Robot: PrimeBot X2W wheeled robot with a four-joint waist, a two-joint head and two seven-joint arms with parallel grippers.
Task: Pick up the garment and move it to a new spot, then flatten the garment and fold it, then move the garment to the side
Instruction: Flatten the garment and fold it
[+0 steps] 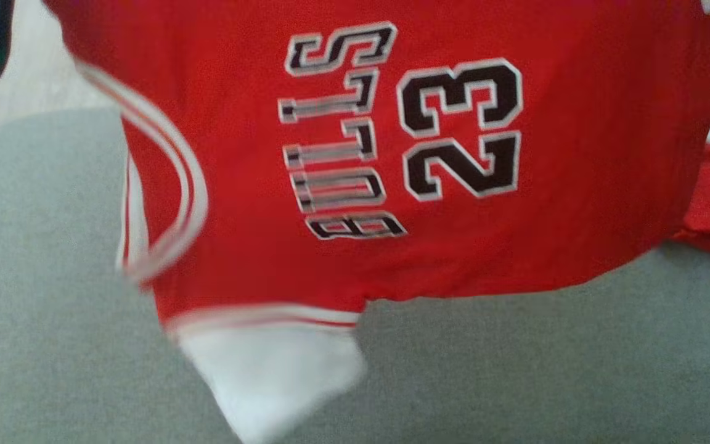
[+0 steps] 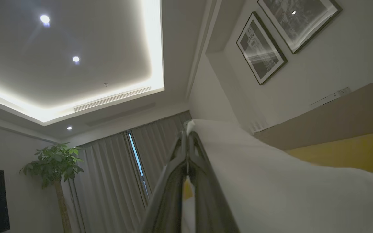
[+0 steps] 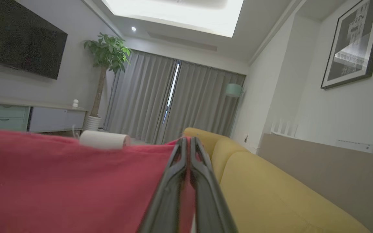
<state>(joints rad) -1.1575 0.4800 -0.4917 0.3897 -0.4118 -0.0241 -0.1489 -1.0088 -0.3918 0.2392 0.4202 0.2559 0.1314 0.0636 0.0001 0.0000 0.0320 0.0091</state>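
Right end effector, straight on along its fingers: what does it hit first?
Probably the far end of the yellow sofa just past the right end effector, shut on the red garment; curtains beyond. Depth unclear.

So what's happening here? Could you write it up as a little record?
Garment: red jersey, white trim, number 23
Left gripper: shut on the jersey's white fabric
Right gripper: shut on the jersey's red fabric
Position: held up above grey surface
Stage: lifted; not yet flattened or folded
Nearby: yellow sofa
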